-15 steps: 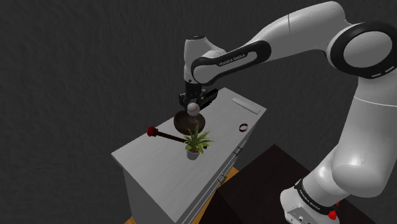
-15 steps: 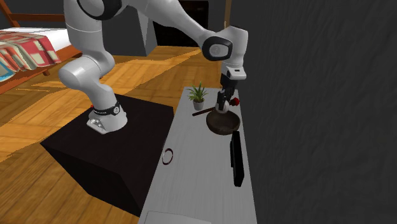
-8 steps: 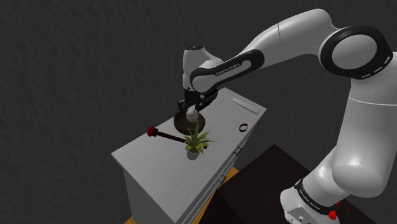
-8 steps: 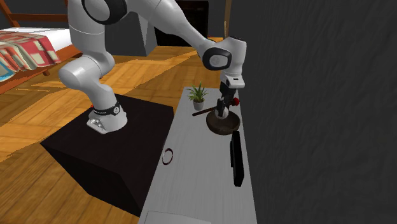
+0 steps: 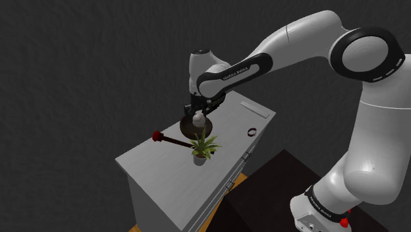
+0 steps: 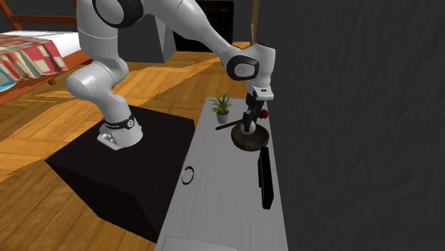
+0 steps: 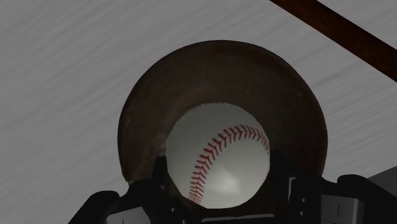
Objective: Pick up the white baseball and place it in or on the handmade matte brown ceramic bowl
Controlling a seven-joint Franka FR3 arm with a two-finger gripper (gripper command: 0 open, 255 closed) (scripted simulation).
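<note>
Grey cabinet top (image 5: 160,168) against a dark wall (image 5: 79,66) bears the brown bowl (image 7: 145,109)

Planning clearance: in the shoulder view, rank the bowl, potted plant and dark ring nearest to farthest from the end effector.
1. Bowl, directly below the end effector holding the baseball.
2. Potted plant, beside the bowl.
3. Dark ring, farther toward the view's right.

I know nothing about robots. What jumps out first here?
A white baseball with red stitching hangs in the black gripper over a brown bowl. Beside the bowl, on the grey cabinet top, stands a small potted plant.
</note>
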